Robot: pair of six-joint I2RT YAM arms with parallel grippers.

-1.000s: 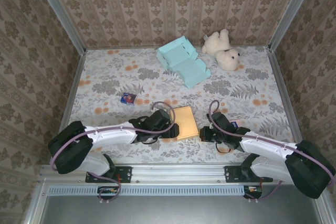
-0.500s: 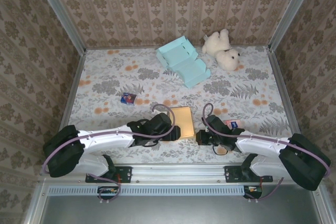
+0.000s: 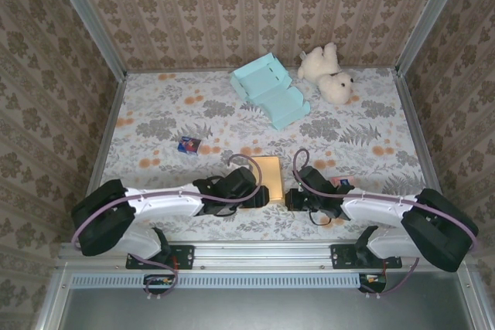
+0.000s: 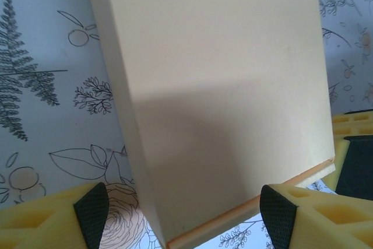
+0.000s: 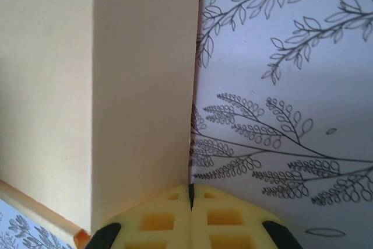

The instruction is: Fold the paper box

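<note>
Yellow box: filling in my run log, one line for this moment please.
yellow box: on table | left pincer: open, straddling box end | right pincer: shut, tip at box side

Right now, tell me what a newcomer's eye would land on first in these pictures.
The pale yellow box in the near middle of the scene draws the eye, with the left end effector open astride it and the right end effector shut beside its right edge. Farther back lie an open light blue box and a white teddy bear.
</note>
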